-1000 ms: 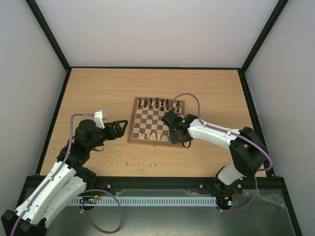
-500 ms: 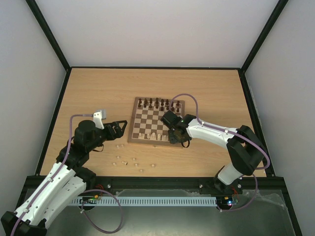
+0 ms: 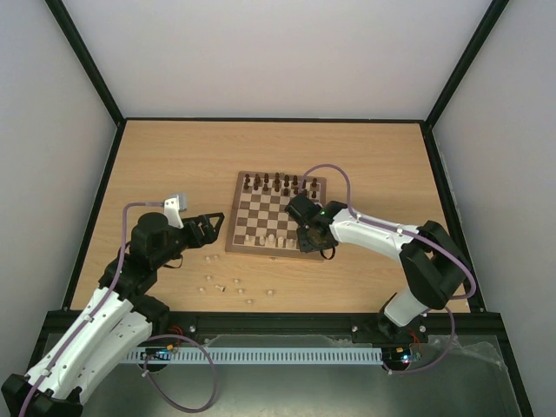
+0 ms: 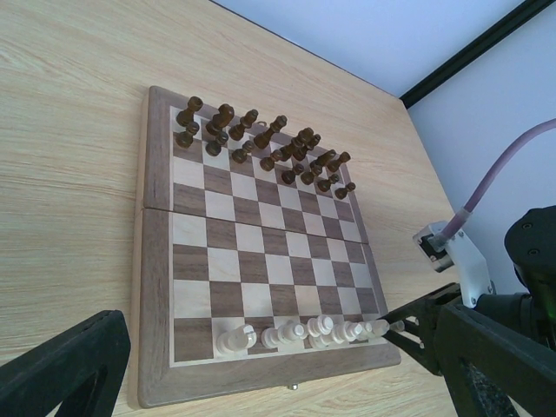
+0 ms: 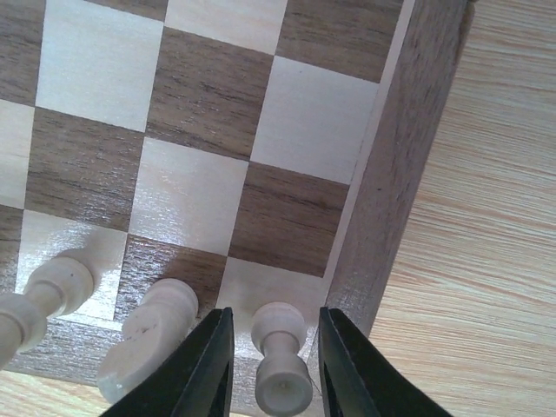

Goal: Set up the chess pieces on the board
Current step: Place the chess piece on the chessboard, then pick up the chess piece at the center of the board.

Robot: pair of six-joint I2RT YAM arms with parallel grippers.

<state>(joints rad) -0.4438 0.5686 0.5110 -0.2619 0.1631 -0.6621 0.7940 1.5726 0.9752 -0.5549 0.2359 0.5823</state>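
Observation:
The board (image 3: pixel 276 211) lies mid-table, also seen in the left wrist view (image 4: pixel 261 261). Several pale chess pieces (image 4: pixel 295 333) stand in its near row. My right gripper (image 3: pixel 310 241) is at the board's near right corner. In the right wrist view (image 5: pixel 276 369) it is open around an upright pale piece (image 5: pixel 280 347) on the cream corner square, with a gap on each side. More pale pieces (image 3: pixel 219 284) lie loose on the table. My left gripper (image 3: pixel 211 228) is wide open and empty (image 4: pixel 278 369), left of the board.
Dark brown pieces (image 3: pixel 278 182) fill the board's far two rows, also seen in the left wrist view (image 4: pixel 261 143). A pale knight (image 5: pixel 148 334) stands next to the corner piece. The table has black frame edges and white walls around it.
The right arm's elbow has shifted slightly left while its gripper stays at the board's near right corner. The left arm has not moved.

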